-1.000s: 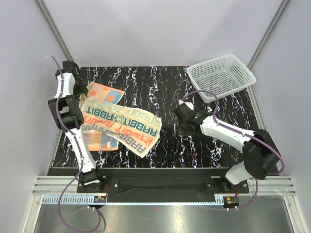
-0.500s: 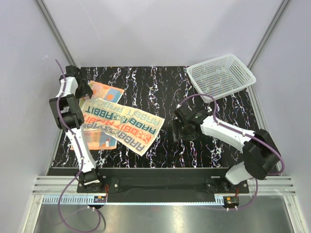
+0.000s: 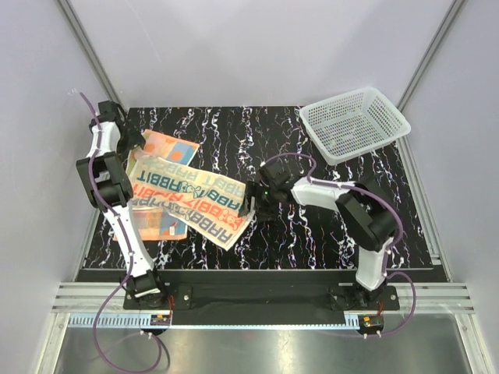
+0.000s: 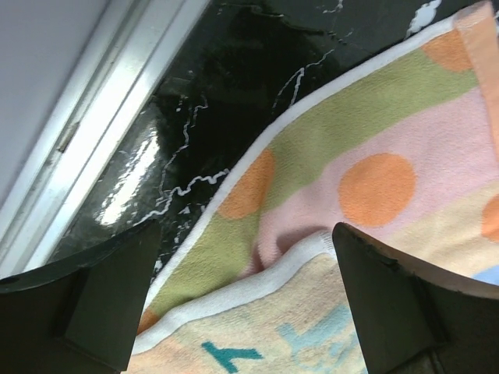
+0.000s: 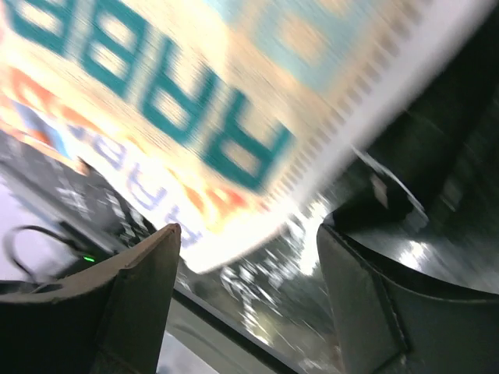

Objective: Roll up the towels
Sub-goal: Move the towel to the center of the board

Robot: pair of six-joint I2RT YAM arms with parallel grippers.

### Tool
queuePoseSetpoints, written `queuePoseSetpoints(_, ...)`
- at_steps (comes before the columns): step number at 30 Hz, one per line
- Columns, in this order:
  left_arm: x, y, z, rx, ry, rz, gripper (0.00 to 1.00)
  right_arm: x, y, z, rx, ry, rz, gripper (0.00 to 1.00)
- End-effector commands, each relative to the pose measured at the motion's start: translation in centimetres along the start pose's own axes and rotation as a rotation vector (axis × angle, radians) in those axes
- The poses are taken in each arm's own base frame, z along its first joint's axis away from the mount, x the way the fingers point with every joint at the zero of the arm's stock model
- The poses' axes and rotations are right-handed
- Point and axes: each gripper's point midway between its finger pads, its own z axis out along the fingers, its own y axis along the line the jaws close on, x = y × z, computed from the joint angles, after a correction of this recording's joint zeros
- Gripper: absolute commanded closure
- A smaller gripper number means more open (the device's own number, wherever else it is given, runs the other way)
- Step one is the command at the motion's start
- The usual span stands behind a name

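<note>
The black marbled table (image 3: 327, 226) lies under both pairs of jaws. The cream towel (image 3: 191, 195) is spread flat and slanted on it, reaching from one gripper to the other. Its far left corner is just beneath the left gripper (image 4: 245, 234), and its right edge lies directly in front of the right gripper (image 5: 249, 230). The basket (image 3: 355, 121) stands well apart from both, out past the right jaws toward the table's far right corner. The orange towel (image 3: 168, 146) lies flat, mostly under the cream one. One part shows right below the left jaws and another shows further toward the near side of them. The left jaws stand wide open and hold nothing. Between the fingers, the wrist view shows the orange towel's green band with orange dots and its white hem. The cream towel's edge overlaps it on the side nearest the wrist. The right jaws are also parted, with nothing between the pads. That wrist view is blurred, but the cream towel's teal lettering and pale edge run across just beyond the fingertips.
</note>
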Motion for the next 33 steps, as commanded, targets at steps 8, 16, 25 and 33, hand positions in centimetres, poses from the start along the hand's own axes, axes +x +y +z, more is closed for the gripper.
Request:
queuePoseSetpoints(8, -0.5, -1.5, -0.6, 0.088, -0.029, -0.035, 0.01, -1.6, 0.7, 4.7, -0.041, -0.026, 0.130, 0.46)
queuePoseSetpoints(16, -1.5, -1.5, -0.2, 0.080, -0.053, -0.031, 0.01, -1.7, -2.1, 3.4, 0.040, -0.081, 0.138, 1.00)
queuePoseSetpoints(25, -1.5, -1.9, 1.3, 0.074, -0.055, 0.002, 0.01, -1.7, -9.4, -3.1, 0.198, -0.145, 0.212, 1.00)
queuePoseSetpoints(33, 0.3, -6.2, 0.1, 0.115, -0.037, 0.157, 0.01, -2.7, -8.3, -5.1, 0.169, -0.140, 0.192, 1.00)
